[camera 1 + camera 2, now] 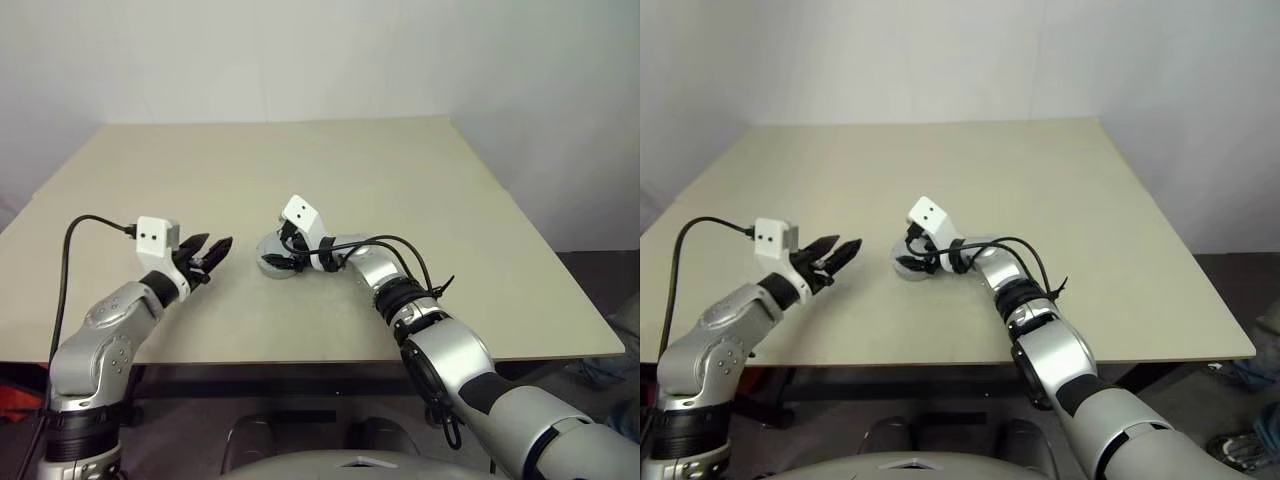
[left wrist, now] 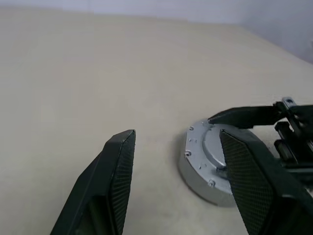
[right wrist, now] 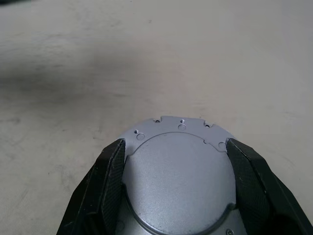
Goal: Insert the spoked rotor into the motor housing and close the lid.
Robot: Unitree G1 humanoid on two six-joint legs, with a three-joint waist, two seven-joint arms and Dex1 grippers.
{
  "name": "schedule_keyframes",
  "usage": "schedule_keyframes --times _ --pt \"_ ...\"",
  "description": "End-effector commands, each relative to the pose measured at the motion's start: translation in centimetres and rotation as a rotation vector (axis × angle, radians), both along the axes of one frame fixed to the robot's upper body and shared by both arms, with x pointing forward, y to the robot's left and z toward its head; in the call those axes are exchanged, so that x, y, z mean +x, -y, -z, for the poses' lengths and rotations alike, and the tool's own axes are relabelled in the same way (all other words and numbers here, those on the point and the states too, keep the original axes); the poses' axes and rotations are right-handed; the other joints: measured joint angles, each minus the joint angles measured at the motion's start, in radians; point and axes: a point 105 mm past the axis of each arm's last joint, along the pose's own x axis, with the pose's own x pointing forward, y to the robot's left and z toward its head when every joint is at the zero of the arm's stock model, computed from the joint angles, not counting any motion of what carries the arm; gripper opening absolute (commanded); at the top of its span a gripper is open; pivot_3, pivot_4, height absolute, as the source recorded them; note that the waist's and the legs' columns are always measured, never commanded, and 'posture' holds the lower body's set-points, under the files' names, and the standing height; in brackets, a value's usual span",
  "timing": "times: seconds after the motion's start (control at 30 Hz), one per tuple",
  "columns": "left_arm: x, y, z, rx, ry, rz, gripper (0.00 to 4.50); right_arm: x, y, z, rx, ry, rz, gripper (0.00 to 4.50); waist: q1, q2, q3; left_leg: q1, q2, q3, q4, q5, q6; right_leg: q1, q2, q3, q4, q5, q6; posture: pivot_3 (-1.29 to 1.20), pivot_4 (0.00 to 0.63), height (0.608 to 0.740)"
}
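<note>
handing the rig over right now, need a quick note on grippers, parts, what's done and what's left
Left gripper: open, empty, hovering above the table to the left of the motor unit.
Right gripper: fingers on either side of the lid, at its rim; a firm grip cannot be confirmed.
Motor housing: on the table near the front middle, lid lying flat on top and looking closed.
Spoked rotor: presumably inside, cannot be checked.
Left: confirm the lid is seated, then release and draw the right arm back.

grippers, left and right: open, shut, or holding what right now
left gripper: open, holding nothing, short of the lid.
right gripper: jaws on either side of the lid, apparently gripping it.
</note>
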Motion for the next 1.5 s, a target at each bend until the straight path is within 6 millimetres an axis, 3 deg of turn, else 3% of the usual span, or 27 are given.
schedule_keyframes --times 0.03,0.2,0.37,0.4,0.57,0.83,1.23,1.5 --pt "0.9 1.3 -1.6 -0.133 0.002 0.032 2.89 -1.1 1.5 3.8 -0.14 -0.092 -0.004 3.15 -0.001 0.0 0.0 0.0 -0.001 0.0 0.0 0.0 0.0 0.0 0.0 0.0 0.0 0.0 0.0 0.0 0.0 0.74" --pt "2.3 3.6 -2.5 -0.26 -0.022 0.084 1.77 -1.1 1.7 3.9 -0.144 -0.085 0.004 3.15 0.0 -0.001 -0.001 -0.001 -0.005 0.0 -0.001 -0.001 0.002 -0.001 0.0 0.001 0.0 0.0 0.0 0.0 0.0 0.74" --pt "3.8 4.2 -2.0 -0.328 -0.078 0.061 0.11 -0.9 1.9 3.7 -0.14 -0.078 0.018 3.15 -0.001 -0.001 -0.001 -0.001 -0.005 0.0 -0.001 -0.001 0.002 0.0 0.0 0.002 -0.002 0.0 0.0 0.0 0.0 0.74" --pt "4.0 4.2 -1.8 -0.341 -0.092 0.051 0.05 -0.8 2.0 3.7 -0.14 -0.077 0.02 3.15 -0.001 -0.001 -0.001 -0.001 -0.005 0.0 -0.001 -0.001 0.002 0.0 0.0 0.002 -0.003 0.0 0.001 0.0 0.0 0.74" --pt "4.8 3.7 0.3 -0.323 -0.211 -0.027 0.05 -0.7 2.1 3.6 -0.138 -0.073 0.03 3.15 -0.001 -0.001 -0.001 -0.001 -0.005 0.001 -0.002 -0.001 0.002 -0.001 0.0 0.002 -0.003 -0.001 0.002 0.0 0.0 0.74" --pt "4.4 3.0 3.6 -0.27 -0.41 -0.108 0.05 -0.5 2.0 3.4 -0.131 -0.066 0.038 3.15 -0.001 -0.001 -0.001 -0.001 -0.005 0.0 -0.002 -0.001 0.002 -0.001 0.0 0.002 -0.005 -0.001 0.003 0.0 0.0 0.74" --pt "3.3 3.4 3.9 -0.37 -0.52 -0.074 0.05 -0.3 2.0 2.9 -0.115 -0.06 0.048 3.15 -0.001 -0.001 -0.001 0.001 -0.006 0.001 -0.015 -0.001 0.002 0.001 0.0 0.001 -0.016 -0.001 0.004 0.0 0.0 0.74" --pt "2.9 3.6 3.8 -0.383 -0.536 -0.057 0.05 -0.4 1.5 0.6 -0.027 -0.128 0.008 3.15 0.001 -0.002 -0.001 -0.003 -0.005 0.0 -0.016 -0.001 0.003 0.001 0.0 0.001 -0.018 -0.001 0.004 0.0 0.0 0.74"
